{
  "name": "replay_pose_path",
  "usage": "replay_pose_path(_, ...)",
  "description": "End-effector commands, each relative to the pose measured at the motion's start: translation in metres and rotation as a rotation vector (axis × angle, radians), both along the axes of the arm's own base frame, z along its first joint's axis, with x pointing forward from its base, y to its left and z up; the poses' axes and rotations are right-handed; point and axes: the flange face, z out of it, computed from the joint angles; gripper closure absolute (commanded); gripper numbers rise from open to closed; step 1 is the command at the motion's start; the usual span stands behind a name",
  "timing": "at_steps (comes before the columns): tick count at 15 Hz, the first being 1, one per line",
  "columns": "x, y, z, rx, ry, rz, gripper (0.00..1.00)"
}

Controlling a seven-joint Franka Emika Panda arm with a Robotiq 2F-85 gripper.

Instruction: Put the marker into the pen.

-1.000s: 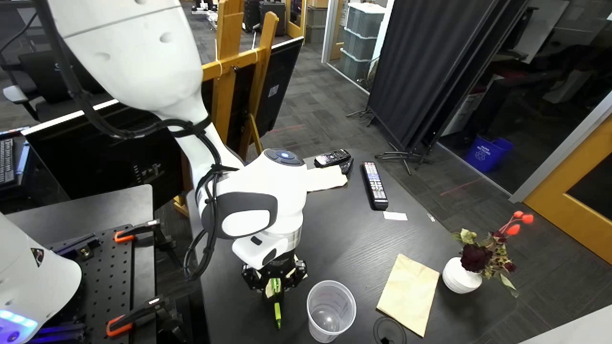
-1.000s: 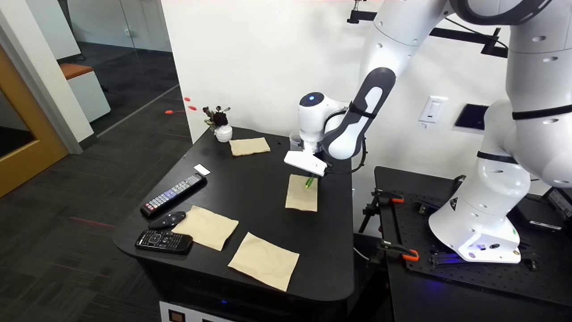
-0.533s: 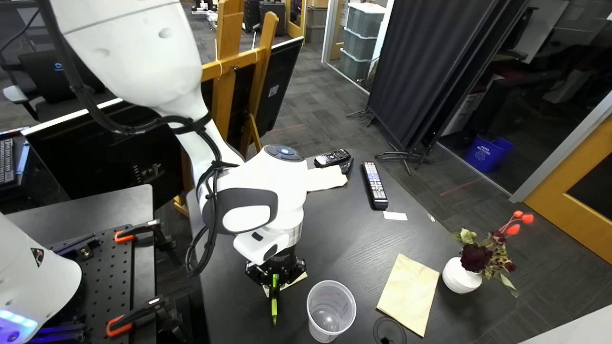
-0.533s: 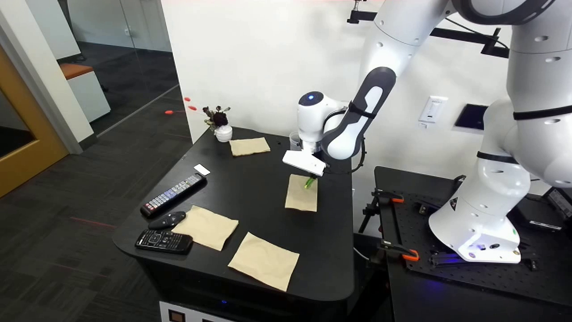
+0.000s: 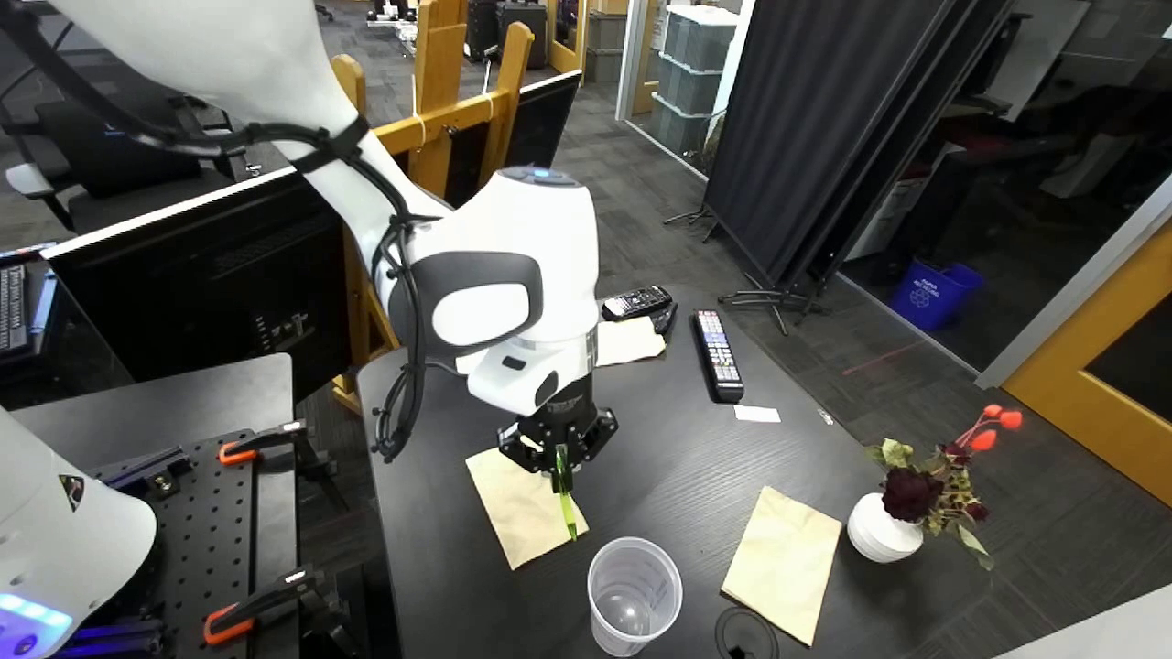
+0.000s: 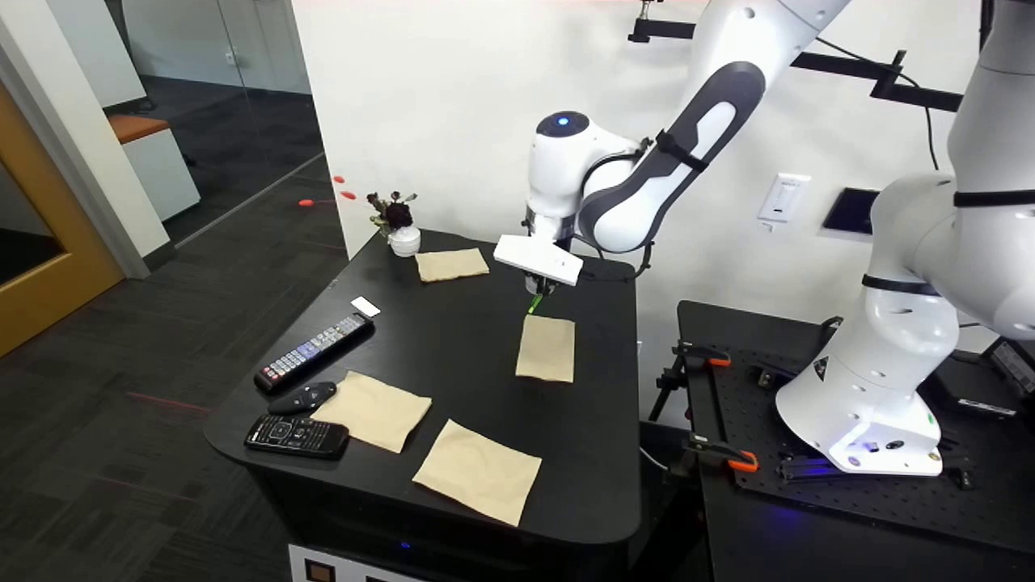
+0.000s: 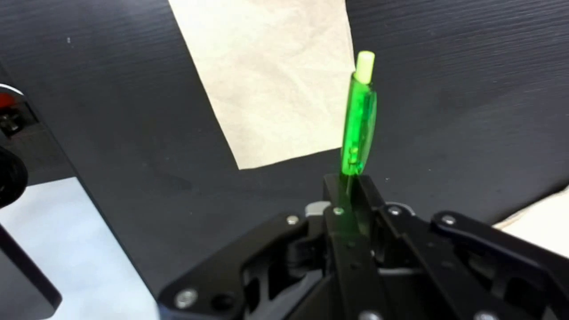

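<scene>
The bright green marker is held in my gripper above the dark table. In the wrist view my gripper is shut on the marker, which sticks out past the fingertips. In an exterior view the marker hangs tilted, its lower end pointing down in front of a brown paper sheet. The clear plastic cup stands upright on the table, below and to the right of the marker in that view. In an exterior view the cup is mostly hidden behind my gripper. The cup is out of the wrist view.
Brown paper sheets lie on the table. A white flower vase stands at one corner, past the cup. Remotes and a white card lie along an edge. A dark ring lies near the cup.
In the last half second my gripper has risen with the marker in it, uncovering the brown paper sheet in one exterior view. The cup has not moved.
</scene>
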Motion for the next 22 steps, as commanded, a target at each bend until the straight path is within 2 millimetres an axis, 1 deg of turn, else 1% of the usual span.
replay_pose_path(1,0.001,0.002,0.049,-0.038,0.011,0.082,0.97)
replay_pose_path(3,0.003,0.003,0.070,-0.085,0.024,0.126,0.97)
replay_pose_path(6,0.004,0.001,0.092,-0.170,0.061,0.182,0.97)
replay_pose_path(8,0.004,-0.003,0.101,-0.232,0.096,0.207,0.97)
replay_pose_path(11,0.003,-0.014,0.105,-0.342,0.161,0.232,0.97)
replay_pose_path(17,-0.002,-0.045,0.092,-0.582,0.265,0.233,0.97)
replay_pose_path(20,-0.001,-0.056,0.073,-0.698,0.278,0.232,0.97)
replay_pose_path(22,0.002,-0.059,0.054,-0.760,0.260,0.240,0.97)
